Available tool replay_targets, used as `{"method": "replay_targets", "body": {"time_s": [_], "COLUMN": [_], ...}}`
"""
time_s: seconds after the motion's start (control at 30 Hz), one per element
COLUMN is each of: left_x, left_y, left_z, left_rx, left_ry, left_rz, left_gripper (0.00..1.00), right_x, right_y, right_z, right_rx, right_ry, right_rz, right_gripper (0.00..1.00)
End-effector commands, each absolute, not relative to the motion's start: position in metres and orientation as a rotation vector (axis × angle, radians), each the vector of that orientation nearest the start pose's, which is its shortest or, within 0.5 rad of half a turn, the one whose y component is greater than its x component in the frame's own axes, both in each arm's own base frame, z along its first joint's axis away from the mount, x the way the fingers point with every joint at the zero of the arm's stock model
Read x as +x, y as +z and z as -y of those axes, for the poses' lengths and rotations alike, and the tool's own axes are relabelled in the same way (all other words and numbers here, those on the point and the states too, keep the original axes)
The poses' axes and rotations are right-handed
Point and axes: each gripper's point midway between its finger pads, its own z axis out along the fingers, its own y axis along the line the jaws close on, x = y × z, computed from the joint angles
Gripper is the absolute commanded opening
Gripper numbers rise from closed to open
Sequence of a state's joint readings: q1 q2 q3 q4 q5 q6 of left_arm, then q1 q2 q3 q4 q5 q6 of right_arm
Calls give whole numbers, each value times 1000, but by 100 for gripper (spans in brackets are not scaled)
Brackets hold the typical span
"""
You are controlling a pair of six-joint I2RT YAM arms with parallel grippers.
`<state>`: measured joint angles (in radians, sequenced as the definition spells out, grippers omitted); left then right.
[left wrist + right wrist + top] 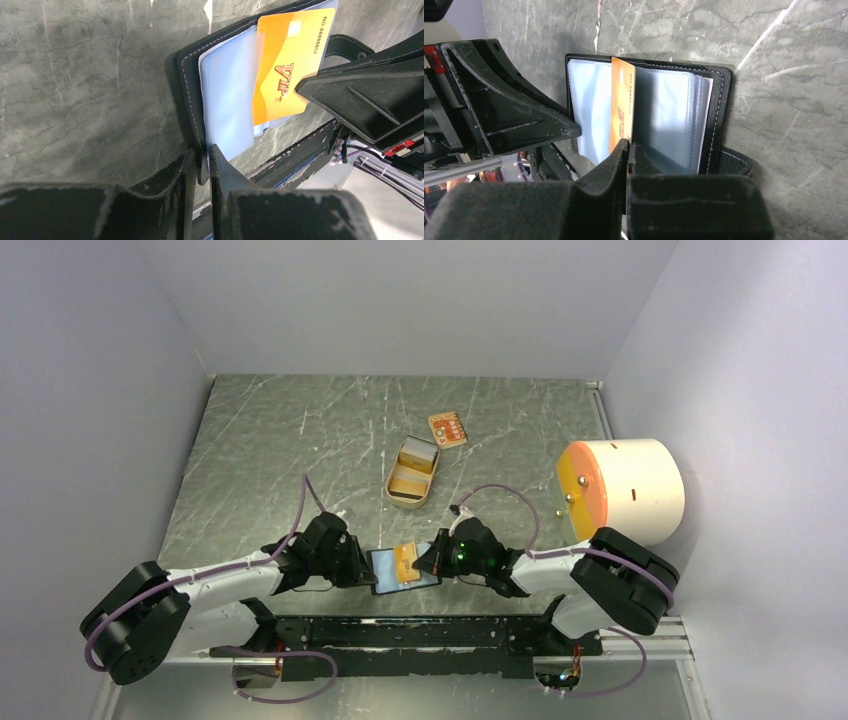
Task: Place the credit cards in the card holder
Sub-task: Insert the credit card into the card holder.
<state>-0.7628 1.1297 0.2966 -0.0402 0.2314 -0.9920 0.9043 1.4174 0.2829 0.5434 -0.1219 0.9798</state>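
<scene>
The black card holder (385, 575) lies open between the arms, its clear blue-tinted sleeves (227, 100) fanned out. My left gripper (202, 159) is shut on the holder's black cover edge (189, 100). My right gripper (629, 148) is shut on the lower edge of an orange VIP credit card (622, 107), which stands edge-on among the sleeves (664, 115). From the left wrist, that card (287, 60) lies uncovered against the sleeves, with the right fingers (360, 95) beside it. In the top view the left gripper (367, 568) and right gripper (424, 560) flank the card (406, 558).
A tan oblong tin (410, 485) sits open beyond the holder, with a pale card-like thing (420, 452) at its far end. A small tan-orange card (447, 428) lies flat behind it. A big white drum with an orange face (625, 490) stands at the right wall.
</scene>
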Motion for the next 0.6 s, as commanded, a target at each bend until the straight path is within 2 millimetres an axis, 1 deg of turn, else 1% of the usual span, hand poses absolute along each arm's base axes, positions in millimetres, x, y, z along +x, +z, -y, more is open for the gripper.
{"method": "replay_targets", "body": {"time_s": [0.0, 0.17, 0.23, 0.37, 0.5, 0.57], "left_x": [135, 136, 136, 135, 135, 136], "left_y": [22, 24, 24, 23, 23, 23], "left_z": [234, 234, 234, 233, 233, 233], "left_rx": [-179, -187, -186, -191, -191, -191], "left_ry": [-996, -996, -993, -988, -991, -986], "left_rz": [-2681, -2678, -2676, -2681, -2680, -2681], "left_gripper": [21, 21, 21, 21, 21, 21], "right_x": [149, 147, 147, 145, 139, 139], "right_y": [0, 0, -3, -4, -11, -9], "right_z": [-274, -279, -278, -278, -278, -278], "right_rx": [-60, -203, -246, -274, -273, -275], "right_ry": [1030, 1027, 1000, 1004, 1023, 1038], "right_rz": [-2474, -2462, -2477, -2477, -2503, -2494], "right_gripper": [0, 0, 0, 0, 0, 0]}}
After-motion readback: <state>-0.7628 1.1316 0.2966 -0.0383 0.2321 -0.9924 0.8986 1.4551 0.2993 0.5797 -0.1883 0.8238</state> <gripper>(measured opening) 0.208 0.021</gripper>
